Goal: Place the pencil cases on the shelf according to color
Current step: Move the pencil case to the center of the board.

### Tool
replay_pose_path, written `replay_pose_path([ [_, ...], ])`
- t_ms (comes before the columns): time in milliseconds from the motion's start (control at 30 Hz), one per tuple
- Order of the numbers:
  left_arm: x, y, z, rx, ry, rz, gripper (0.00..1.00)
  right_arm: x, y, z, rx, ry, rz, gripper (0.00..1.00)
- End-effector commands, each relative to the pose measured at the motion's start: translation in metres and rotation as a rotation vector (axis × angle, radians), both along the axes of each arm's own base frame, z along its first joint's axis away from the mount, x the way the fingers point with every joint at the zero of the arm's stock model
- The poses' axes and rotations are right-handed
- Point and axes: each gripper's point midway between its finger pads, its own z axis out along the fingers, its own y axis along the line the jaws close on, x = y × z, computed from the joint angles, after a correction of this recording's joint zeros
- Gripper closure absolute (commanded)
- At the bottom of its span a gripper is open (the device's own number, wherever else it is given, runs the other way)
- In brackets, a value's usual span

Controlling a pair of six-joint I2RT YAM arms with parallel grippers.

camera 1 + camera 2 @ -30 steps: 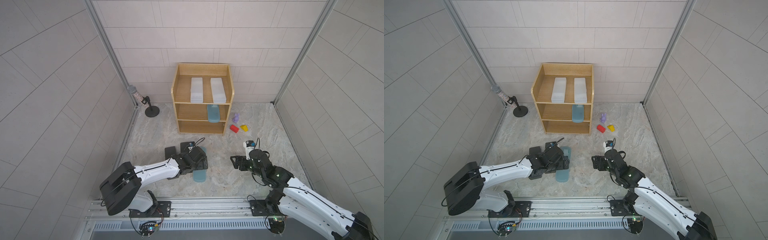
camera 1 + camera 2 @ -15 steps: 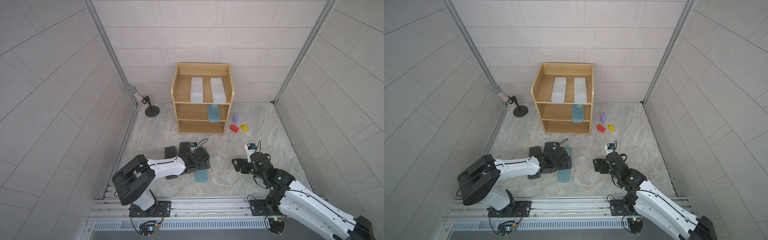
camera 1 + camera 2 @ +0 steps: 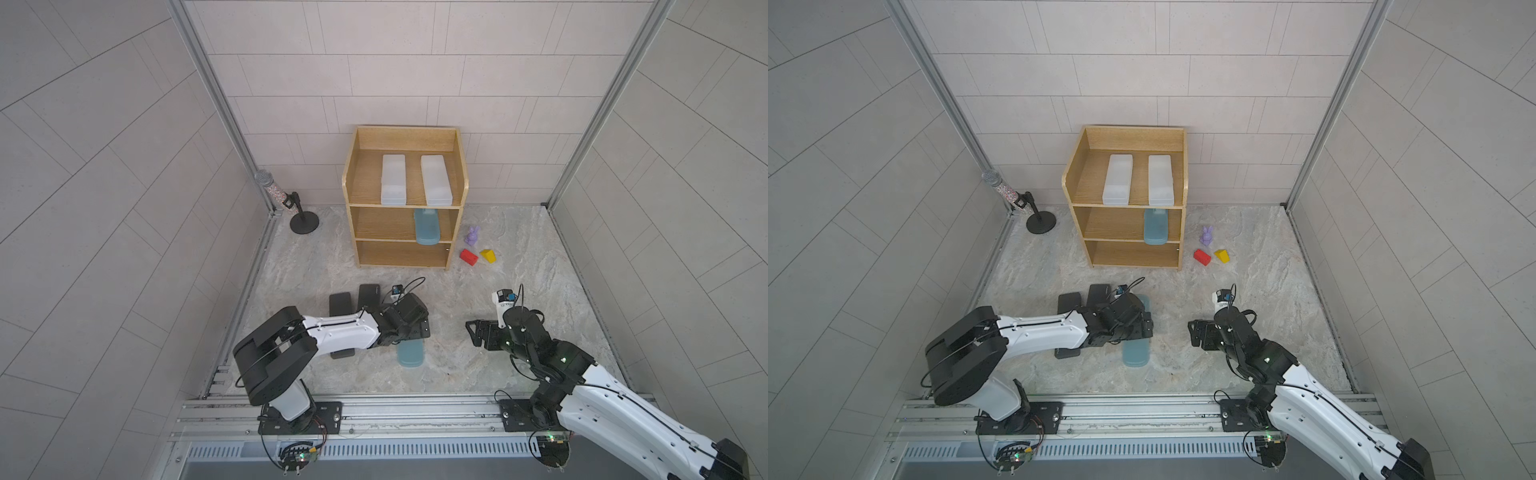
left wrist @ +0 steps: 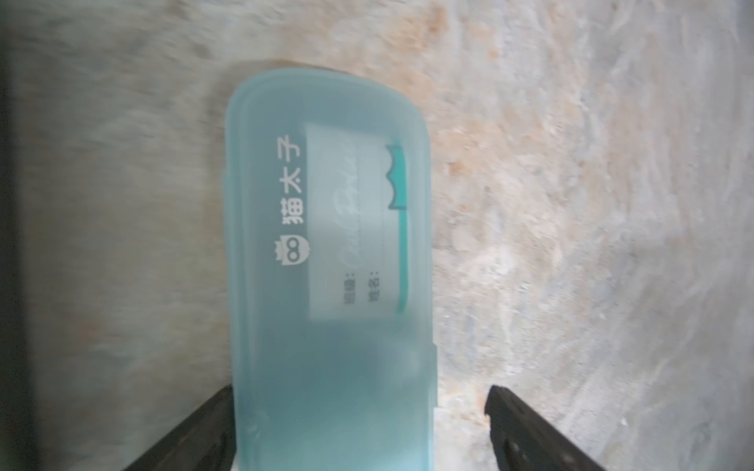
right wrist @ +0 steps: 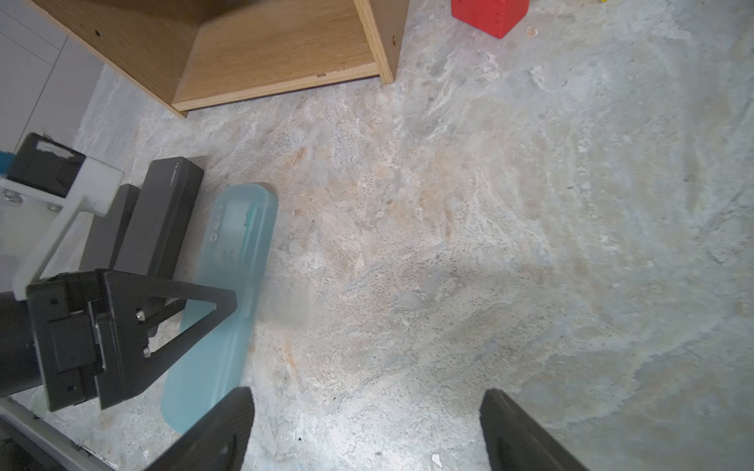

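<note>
Lighting: bright, even and diffuse. Shadows beneath the arms and inside the shelf point(image 3: 365, 178) are soft. In both top views the wall seams bow toward the frame edges. Left wrist view: counter point(image 4: 591, 204) smeared by blur, while the print on the teal pencil case point(image 4: 326, 244) is legible. Right wrist view: sharp, with one pale, washed-out patch of counter.

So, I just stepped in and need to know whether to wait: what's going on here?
The left gripper straddles a teal case lying on the floor, with its jaws open and not yet closed on it. The right gripper is open and empty over bare floor. On the shelf, two white cases lie on top and a second teal case lies on the middle level. The bottom level looks empty. Two black cases lie on the floor beside the first teal case.
</note>
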Motion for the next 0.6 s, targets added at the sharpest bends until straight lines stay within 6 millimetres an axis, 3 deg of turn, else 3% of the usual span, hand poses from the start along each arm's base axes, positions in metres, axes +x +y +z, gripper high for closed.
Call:
replay_pose_path([
  [0, 0.001, -0.024, 0.013, -0.071, -0.013, -0.018, 0.00, -0.001, -0.005, 0.004, -0.026, 0.007, -0.016, 0.07],
  [67, 0.003, -0.023, 0.020, -0.098, -0.035, -0.003, 0.00, -0.001, -0.008, 0.005, -0.034, 0.014, -0.031, 0.05],
  [167, 0.007, -0.003, 0.037, -0.096, -0.110, 0.047, 0.00, -0.002, -0.008, 0.006, -0.037, 0.035, -0.046, 0.00],
  [300, 0.014, 0.048, 0.060, -0.083, -0.217, 0.149, 0.00, -0.003, 0.003, 0.003, -0.013, 0.065, -0.067, 0.00],
  [400, 0.015, 0.088, 0.067, -0.077, -0.217, 0.188, 0.00, -0.006, 0.024, 0.005, -0.042, 0.034, -0.049, 0.00],
  [567, 0.012, 0.146, 0.070, -0.038, -0.205, 0.265, 0.00, -0.014, 0.081, 0.001, -0.050, 0.048, 0.017, 0.00],
])
